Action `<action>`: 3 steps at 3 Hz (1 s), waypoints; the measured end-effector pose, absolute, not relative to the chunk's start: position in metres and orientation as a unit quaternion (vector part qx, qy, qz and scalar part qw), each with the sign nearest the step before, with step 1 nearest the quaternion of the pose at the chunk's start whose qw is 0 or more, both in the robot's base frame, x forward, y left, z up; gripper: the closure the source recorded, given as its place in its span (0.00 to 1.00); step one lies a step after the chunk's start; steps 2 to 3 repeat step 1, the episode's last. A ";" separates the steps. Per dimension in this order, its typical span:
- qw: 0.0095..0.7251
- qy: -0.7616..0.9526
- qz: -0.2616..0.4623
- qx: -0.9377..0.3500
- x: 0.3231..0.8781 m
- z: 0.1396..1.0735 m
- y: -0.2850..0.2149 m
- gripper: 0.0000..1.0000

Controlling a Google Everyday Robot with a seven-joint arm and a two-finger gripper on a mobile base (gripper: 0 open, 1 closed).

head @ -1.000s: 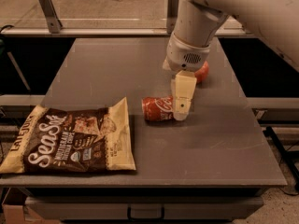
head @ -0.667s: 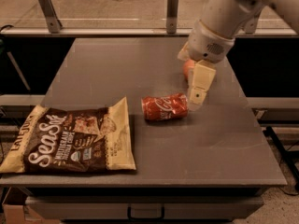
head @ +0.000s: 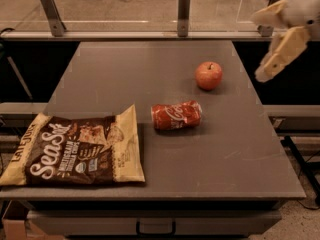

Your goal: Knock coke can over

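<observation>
Coke can [head: 176, 115] lies on its side mid-frame, long axis left-right, looks already knocked over. Gripper [head: 280, 54] hangs upper right, well apart, holding nothing; it's open.

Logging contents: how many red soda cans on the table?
1. The red aluminium coke can lies on its side on the grey table, between round red apple and brown chip bag. The gripper hovers past its right edge.
</observation>
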State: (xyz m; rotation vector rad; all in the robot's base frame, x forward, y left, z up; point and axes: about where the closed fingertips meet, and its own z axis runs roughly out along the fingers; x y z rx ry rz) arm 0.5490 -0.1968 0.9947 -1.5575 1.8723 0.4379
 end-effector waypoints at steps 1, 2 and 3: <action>0.361 0.700 0.172 -0.592 0.547 1.024 -0.192 0.00; 0.361 0.700 0.172 -0.592 0.547 1.024 -0.192 0.00; 0.361 0.700 0.172 -0.592 0.547 1.024 -0.192 0.00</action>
